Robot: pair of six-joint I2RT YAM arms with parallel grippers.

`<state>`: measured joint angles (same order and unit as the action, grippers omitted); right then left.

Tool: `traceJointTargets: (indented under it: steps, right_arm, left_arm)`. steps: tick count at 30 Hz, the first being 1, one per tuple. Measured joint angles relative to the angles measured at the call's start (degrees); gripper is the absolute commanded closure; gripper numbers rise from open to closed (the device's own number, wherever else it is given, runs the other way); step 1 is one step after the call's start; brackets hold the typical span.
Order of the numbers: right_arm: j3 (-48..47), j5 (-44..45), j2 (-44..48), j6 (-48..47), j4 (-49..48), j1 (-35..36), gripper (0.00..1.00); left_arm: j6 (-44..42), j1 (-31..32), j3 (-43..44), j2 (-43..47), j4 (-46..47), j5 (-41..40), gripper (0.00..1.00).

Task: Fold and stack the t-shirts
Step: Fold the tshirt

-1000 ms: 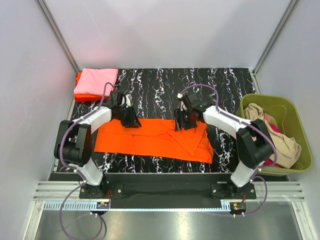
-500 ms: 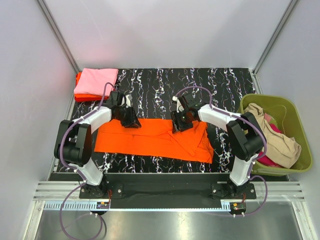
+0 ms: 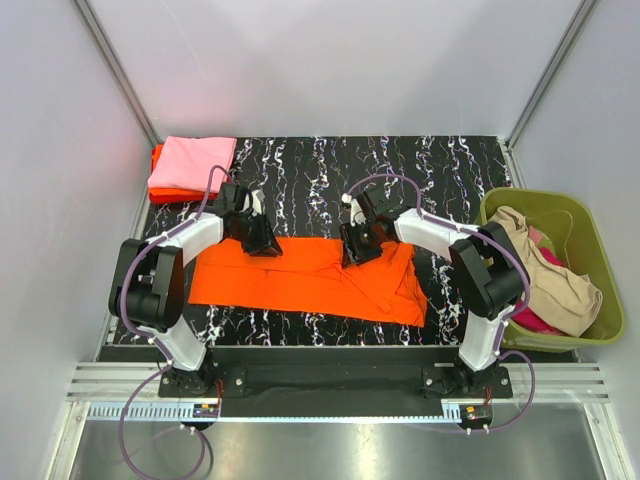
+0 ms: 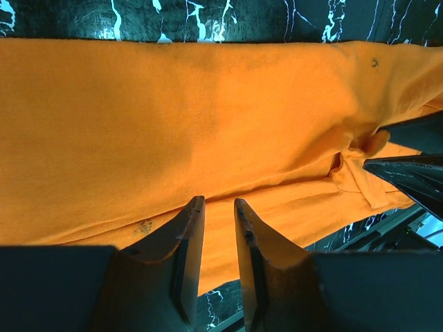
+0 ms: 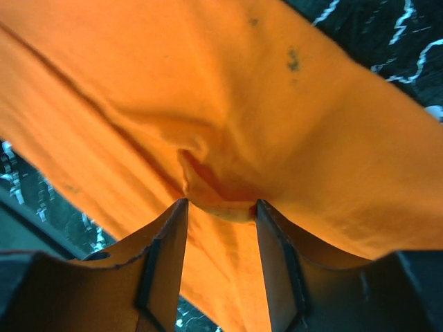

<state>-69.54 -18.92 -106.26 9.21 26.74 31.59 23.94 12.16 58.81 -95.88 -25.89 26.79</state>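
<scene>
Orange shirt (image 3: 305,275) between pink stack (image 3: 190,163), basket (image 3: 535,195)

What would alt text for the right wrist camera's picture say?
A bright orange t-shirt fills the view, a small pucker of cloth bunched between the two dark, parted fingertips of the right gripper. Black, white-veined table shows at the corners.

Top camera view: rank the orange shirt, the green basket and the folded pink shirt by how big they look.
1-2. orange shirt and green basket: look alike in area, so unranked.
3. folded pink shirt: clearly smallest.
</scene>
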Motion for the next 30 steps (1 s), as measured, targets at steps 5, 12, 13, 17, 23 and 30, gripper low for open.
traceJointTargets:
  steps: [5,12,13,17,23,30]
  right_arm:
    - [1.0,-2.6,2.8,2.6,-0.8,0.3,0.52]
    - [6.2,-3.7,9.0,11.5,-4.4,5.9,0.52]
    - [7.2,-4.0,9.6,13.1,-5.2,7.4,0.52]
    - [11.0,-5.0,11.4,19.0,-8.7,11.9,0.55]
    - [11.6,0.4,16.5,23.3,-8.0,11.9,0.56]
    - [11.3,6.8,24.3,23.1,-4.0,2.7,0.61]
  left_arm:
    - [0.0,0.0,0.0,0.0,0.1,0.0,0.71]
    - [0.0,0.0,0.0,0.0,0.3,0.0,0.71]
    - [0.0,0.0,0.0,0.0,0.3,0.0,0.71]
    - [0.1,0.0,-0.1,0.0,0.7,0.2,0.71]
    - [0.9,0.6,-1.0,0.4,1.9,2.2,0.68]
    - [5.1,7.9,-2.2,5.5,4.8,3.8,0.65]
